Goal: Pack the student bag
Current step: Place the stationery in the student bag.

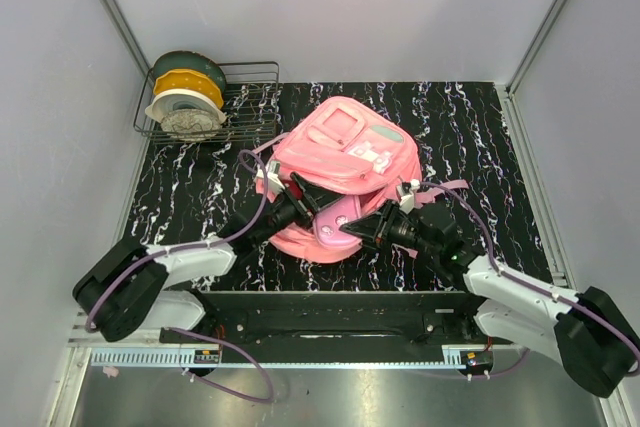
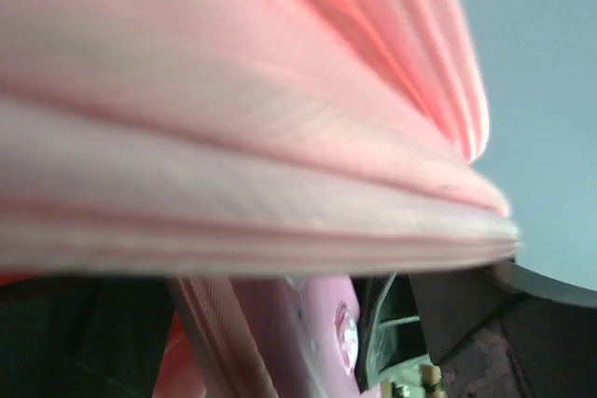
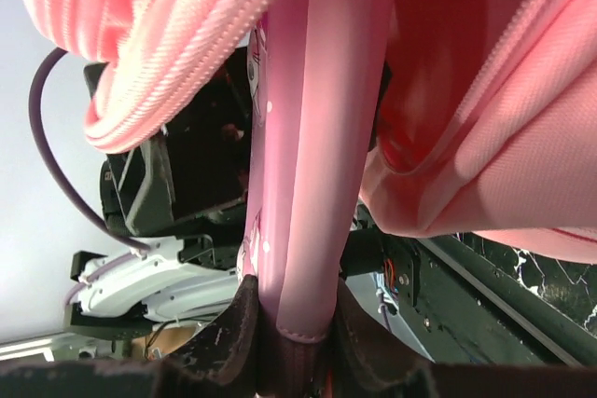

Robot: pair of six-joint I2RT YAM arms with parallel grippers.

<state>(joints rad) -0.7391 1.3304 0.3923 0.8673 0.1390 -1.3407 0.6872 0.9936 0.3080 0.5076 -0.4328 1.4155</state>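
The student bag (image 1: 345,152), large and pink with a white-pink clasp patch, lies at the table's middle, its near side open. My left gripper (image 1: 300,199) is at the bag's near-left edge, wide open and not holding it. In the left wrist view the bag (image 2: 233,137) fills the upper part of the frame, and my open fingers show below it. My right gripper (image 1: 358,228) is shut on the end of a pink pencil case (image 1: 335,232) whose far end is in the bag's opening. In the right wrist view the pencil case (image 3: 308,156) stands between my fingertips (image 3: 238,328), with the bag's zipper edge (image 3: 187,34) around it.
A wire rack (image 1: 250,97) with four dishes stands at the back left. Grey walls close in the left, right and back sides. A pink strap (image 1: 450,185) trails right of the bag, and the right arm's purple cable (image 1: 480,227) lies near it.
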